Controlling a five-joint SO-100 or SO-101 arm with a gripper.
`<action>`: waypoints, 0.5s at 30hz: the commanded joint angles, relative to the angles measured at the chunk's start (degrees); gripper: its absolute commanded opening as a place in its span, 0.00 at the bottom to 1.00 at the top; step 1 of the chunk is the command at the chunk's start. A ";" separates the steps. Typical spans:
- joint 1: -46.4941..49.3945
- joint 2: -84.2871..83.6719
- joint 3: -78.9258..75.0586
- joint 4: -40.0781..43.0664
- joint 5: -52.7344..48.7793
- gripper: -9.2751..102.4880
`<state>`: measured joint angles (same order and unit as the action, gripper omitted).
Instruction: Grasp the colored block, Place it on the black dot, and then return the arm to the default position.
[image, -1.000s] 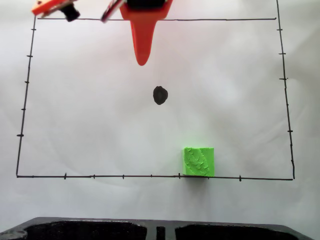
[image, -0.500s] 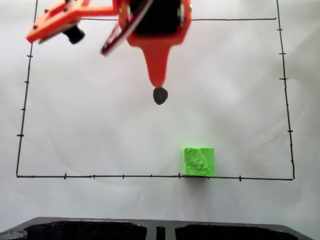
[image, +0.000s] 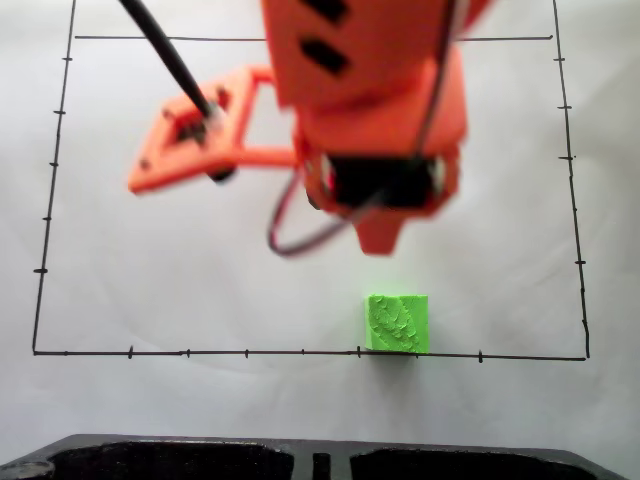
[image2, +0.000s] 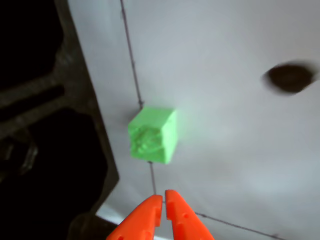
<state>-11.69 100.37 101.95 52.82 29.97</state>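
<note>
The block (image: 397, 322) is seen lying on the white paper (image: 150, 290), its lower edge on the drawn border line (image: 200, 352) along the bottom of the frame in the fixed view. In the wrist view the block (image2: 152, 134) is seen sitting on that line, close to the dark desk edge (image2: 90, 120), with the black dot (image2: 290, 77) well apart from it toward the upper right. The block is untouched and flat on the paper, so the grasp is judged not yet begun; the dot is still to be reached.

The arm (image: 370, 100) is held above the paper just beyond the block in the fixed view, with its camera bracket (image: 195, 140) out to the left, and the dot is hidden beneath it there. This placement is judged to be an approach, the wrist being aimed so that the block lies ahead of the fingers.

In the wrist view the fingers (image2: 163, 202) are seen pressed almost together, only a thin slit being left between the orange tips, and nothing is held or touched by them. A clear gap of paper lies between the tips and the block. They are judged too narrow for the block as they stand, so an opening would be needed before descent.
</note>
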 joint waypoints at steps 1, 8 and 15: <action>-0.09 -3.43 -6.33 0.97 0.62 0.16; -0.35 -8.79 -11.95 1.76 -0.18 0.23; -0.62 -12.04 -13.97 3.16 0.26 0.29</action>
<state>-11.78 88.33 90.70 55.72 29.71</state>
